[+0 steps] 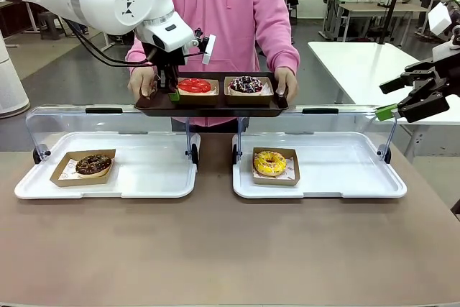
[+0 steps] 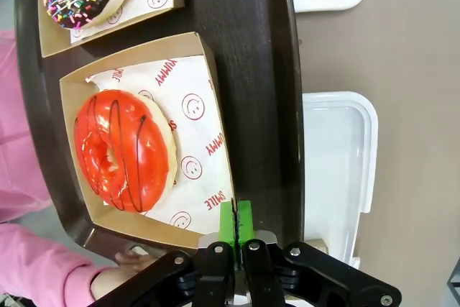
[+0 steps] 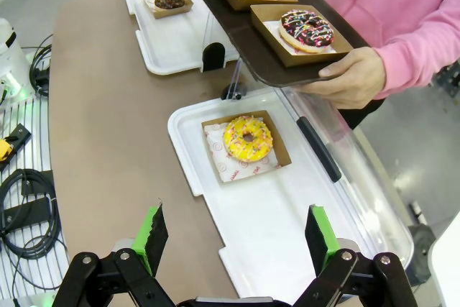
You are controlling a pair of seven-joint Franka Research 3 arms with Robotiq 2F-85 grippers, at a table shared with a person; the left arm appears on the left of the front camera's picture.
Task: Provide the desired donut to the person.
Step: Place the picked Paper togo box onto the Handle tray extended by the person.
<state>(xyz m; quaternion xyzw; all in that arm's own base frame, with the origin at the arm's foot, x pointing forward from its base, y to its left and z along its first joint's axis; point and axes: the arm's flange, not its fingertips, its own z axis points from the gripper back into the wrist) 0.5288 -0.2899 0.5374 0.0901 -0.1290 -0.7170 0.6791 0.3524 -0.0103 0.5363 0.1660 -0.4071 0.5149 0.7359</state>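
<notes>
While the person's [image 1: 223,5] head lies cropped, left tool [image 2: 236,215] pads pressed together.

Red-glazed donut [image 2: 123,150] with dark stripes lies flat in a paper-lined cardboard box [image 2: 210,70]. Box sits on the dark tray [image 1: 213,109] held by the person [image 1: 223,12].

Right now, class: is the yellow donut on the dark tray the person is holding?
No, the yellow donut sits in its box on a white tray on the table, not on the dark tray.
</notes>
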